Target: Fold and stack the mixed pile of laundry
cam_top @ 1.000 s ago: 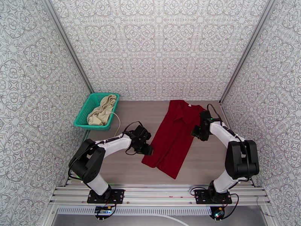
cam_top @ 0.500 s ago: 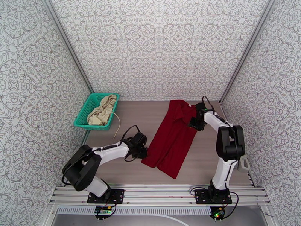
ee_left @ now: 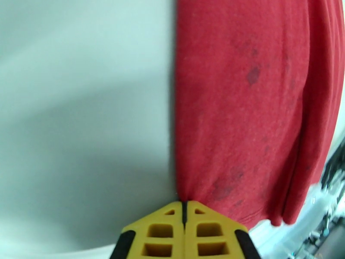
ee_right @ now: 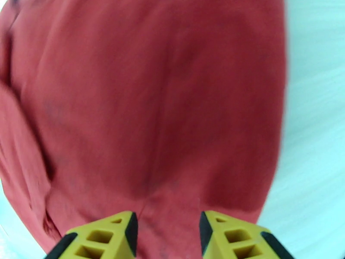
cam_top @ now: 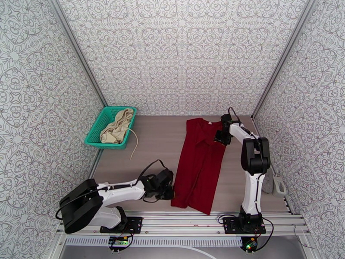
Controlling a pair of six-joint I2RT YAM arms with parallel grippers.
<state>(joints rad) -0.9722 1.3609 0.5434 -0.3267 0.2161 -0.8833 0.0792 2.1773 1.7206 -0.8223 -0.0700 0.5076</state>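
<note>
The dark red shirt lies stretched out lengthwise on the table, collar at the far end and hem near the front rail. My left gripper is low at the hem's left corner; in the left wrist view its yellow fingers are shut on the shirt's edge. My right gripper is at the shirt's far right shoulder, and its fingers are spread open above the red cloth. The cream-beige garment sits crumpled in the teal basket, its white cord trailing onto the table.
The basket stands at the far left corner by the patterned wall. Bare wooden table lies between basket and shirt. An aluminium rail runs along the near edge, and patterned walls close in on three sides.
The left gripper closed on the hem and pulled it toward the near edge. The right gripper moved farther away without the shoulder. The shirt now lies straighter and longer.
</note>
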